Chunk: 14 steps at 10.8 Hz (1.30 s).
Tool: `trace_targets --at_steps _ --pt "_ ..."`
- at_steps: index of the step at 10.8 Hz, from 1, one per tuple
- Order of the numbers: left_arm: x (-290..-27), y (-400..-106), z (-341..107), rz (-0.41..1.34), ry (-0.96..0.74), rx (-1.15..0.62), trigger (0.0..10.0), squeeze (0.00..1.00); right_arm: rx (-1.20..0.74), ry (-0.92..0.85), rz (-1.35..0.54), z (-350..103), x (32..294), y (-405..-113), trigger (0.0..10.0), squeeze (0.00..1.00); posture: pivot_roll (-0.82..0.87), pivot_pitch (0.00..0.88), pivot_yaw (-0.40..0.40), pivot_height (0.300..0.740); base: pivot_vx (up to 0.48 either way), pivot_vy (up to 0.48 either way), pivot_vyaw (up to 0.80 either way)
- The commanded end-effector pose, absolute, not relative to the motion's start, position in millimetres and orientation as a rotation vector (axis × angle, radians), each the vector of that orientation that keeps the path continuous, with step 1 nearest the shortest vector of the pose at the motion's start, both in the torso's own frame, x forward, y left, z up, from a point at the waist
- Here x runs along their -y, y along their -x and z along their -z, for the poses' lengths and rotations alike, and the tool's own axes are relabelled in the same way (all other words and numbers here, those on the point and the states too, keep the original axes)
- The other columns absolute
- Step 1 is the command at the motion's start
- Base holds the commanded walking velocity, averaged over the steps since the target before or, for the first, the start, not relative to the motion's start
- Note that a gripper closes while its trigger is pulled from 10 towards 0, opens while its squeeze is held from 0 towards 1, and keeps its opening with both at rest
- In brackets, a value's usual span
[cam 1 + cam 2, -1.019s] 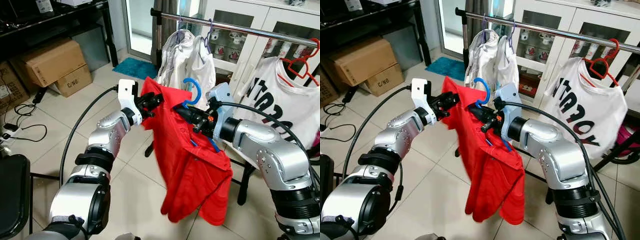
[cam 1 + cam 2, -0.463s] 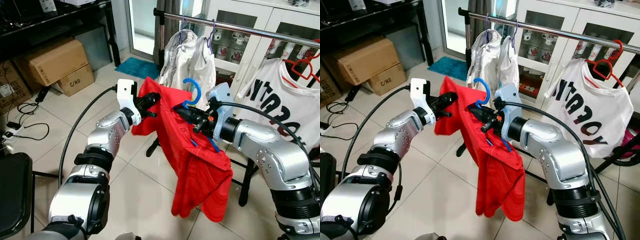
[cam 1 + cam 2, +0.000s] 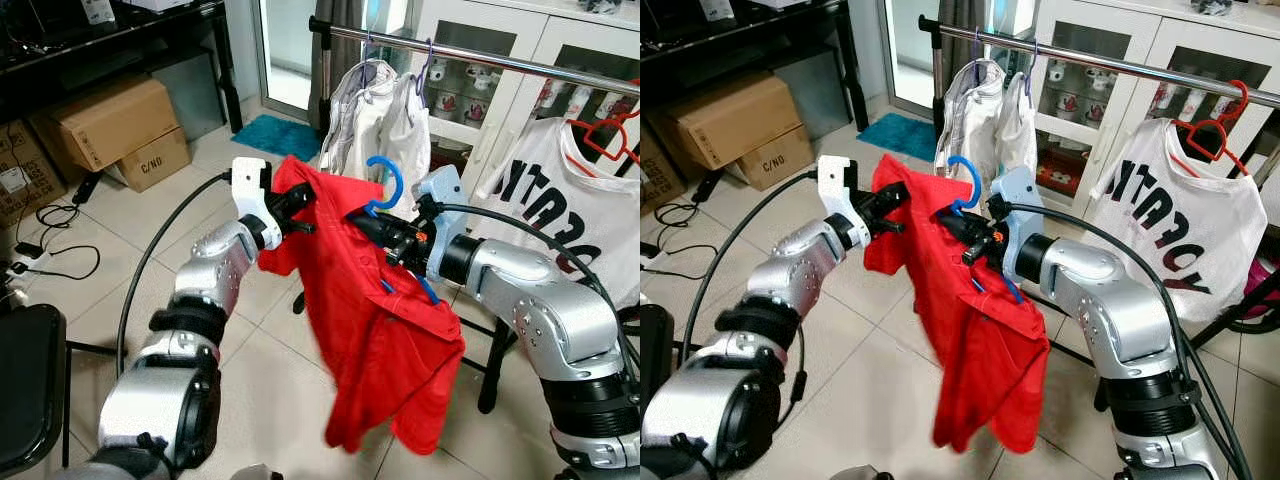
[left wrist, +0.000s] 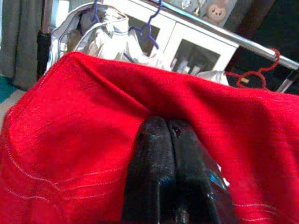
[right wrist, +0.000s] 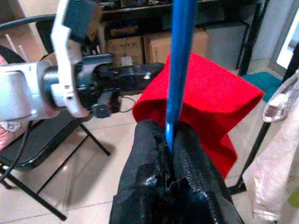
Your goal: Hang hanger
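Observation:
A red shirt (image 3: 375,320) hangs on a blue hanger (image 3: 388,180) held in mid-air below the metal clothes rail (image 3: 470,55). My right gripper (image 3: 365,222) is shut on the blue hanger's neck (image 5: 180,70), just under its hook. My left gripper (image 3: 300,200) is shut on the red shirt's shoulder (image 4: 154,112), pinching the cloth at its upper left edge. The hook points up, well short of the rail. The rest of the hanger is hidden inside the shirt, apart from two blue bits (image 3: 428,292).
On the rail hang a white-grey garment (image 3: 385,110) on purple hangers and a white printed T-shirt (image 3: 560,200) on a red hanger (image 3: 610,125). White glass cabinets stand behind. Cardboard boxes (image 3: 105,130), cables and a black chair (image 3: 25,390) lie to the left.
The shirt's lower hem has swung back toward the left and hangs lower. Both grippers hold about the same spots; the camera has shifted slightly.

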<state>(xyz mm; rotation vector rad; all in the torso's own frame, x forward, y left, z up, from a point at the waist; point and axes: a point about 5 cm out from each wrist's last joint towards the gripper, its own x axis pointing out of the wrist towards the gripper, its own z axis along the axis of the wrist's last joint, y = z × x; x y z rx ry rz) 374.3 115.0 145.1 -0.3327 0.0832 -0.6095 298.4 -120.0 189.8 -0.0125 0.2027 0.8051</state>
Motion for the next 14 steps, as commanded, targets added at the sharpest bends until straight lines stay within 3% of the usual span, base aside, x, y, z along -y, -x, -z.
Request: trace_targets --at_steps 1,7,9,10,11,12,14 --pt "-115.2 -373.1 -146.0 0.599 0.348 -0.064 0.0 0.00 -0.204 0.011 -0.784 -191.1 122.9 -299.5 10.0 0.00 -0.17 0.000 0.029 0.740 0.000 0.000 0.00" --pt "-129.3 -366.1 -137.0 0.450 0.414 -0.081 0.0 0.00 -0.321 0.038 -0.633 -164.3 135.2 -309.6 10.0 0.00 -0.16 0.000 0.020 0.740 0.000 0.000 0.00" --pt "-133.2 -364.8 -132.4 0.423 0.401 -0.110 0.0 0.00 -0.290 0.018 -0.664 -169.0 131.4 -309.3 10.0 0.00 -0.16 0.000 0.019 0.740 0.000 0.000 0.00" --pt "-131.5 -363.0 -133.0 0.483 0.278 -0.106 2.5 0.00 -0.274 0.009 -0.679 -172.5 130.5 -308.6 10.0 0.00 -0.16 0.000 0.019 0.740 0.000 0.000 0.00" --pt "-118.8 -355.7 -139.5 0.676 0.106 -0.060 10.0 0.00 -0.260 -0.004 -0.665 -176.0 131.6 -310.1 10.0 0.00 -0.16 0.000 0.018 0.740 0.000 0.000 0.00" --pt "-110.1 -351.4 -143.9 0.766 -0.013 -0.005 10.0 1.00 -0.248 -0.027 -0.647 -178.4 130.8 -312.4 10.0 0.00 -0.16 0.000 0.018 0.740 0.000 0.000 0.00" --pt "-96.5 -349.3 -150.1 0.821 -0.025 0.066 10.0 1.00 -0.227 -0.062 -0.640 -182.7 125.1 -315.7 10.0 0.00 -0.16 0.000 0.018 0.740 0.000 0.000 0.00"
